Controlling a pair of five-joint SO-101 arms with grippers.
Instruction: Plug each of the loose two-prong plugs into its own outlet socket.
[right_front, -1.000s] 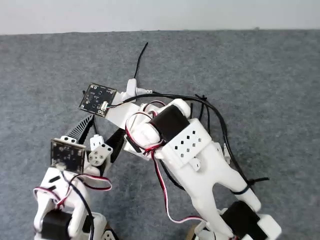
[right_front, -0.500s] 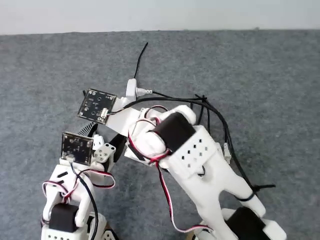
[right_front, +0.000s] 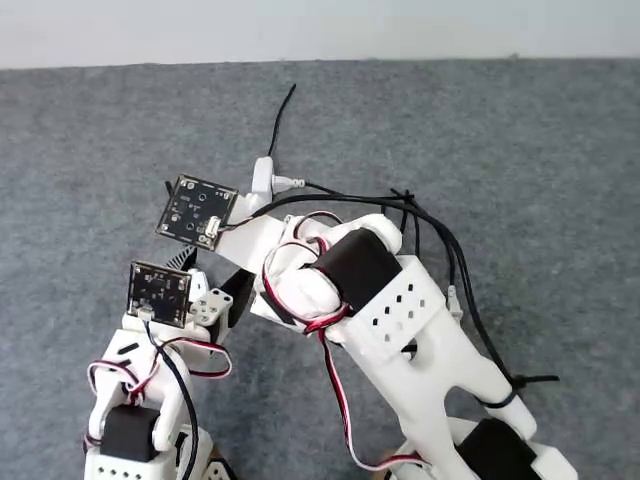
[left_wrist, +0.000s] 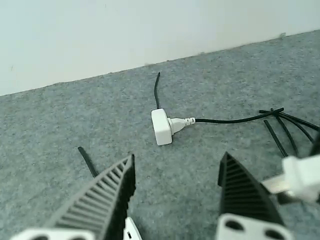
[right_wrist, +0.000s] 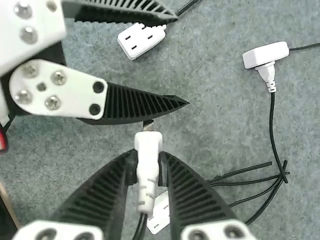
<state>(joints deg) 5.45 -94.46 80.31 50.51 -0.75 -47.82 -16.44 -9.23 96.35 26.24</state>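
Observation:
My right gripper (right_wrist: 149, 157) is shut on a white two-prong plug (right_wrist: 148, 167), prongs pointing away from the wrist toward the left gripper's black fingers (right_wrist: 135, 102). A white outlet socket (right_wrist: 141, 40) lies on the grey carpet between those fingers. My left gripper (left_wrist: 177, 160) is open and low over the carpet, and the held plug (left_wrist: 300, 175) is just beside one of its fingers. A second white plug (left_wrist: 162, 127) (right_front: 262, 178) on a black cable is already plugged into another outlet socket farther off. In the high view both wrists sit close together at centre left.
Black cables (right_front: 430, 230) loop across the carpet beside the right arm (right_front: 400, 320). A loose black cable end (right_front: 283, 115) trails toward the white wall (left_wrist: 125, 35) at the back. Grey carpet (right_front: 540, 180) extends open to the right and far left.
The left arm has moved mainly down, with only a slight shift sideways. The right arm's body has slid slightly sideways while its wrist stayed about in place.

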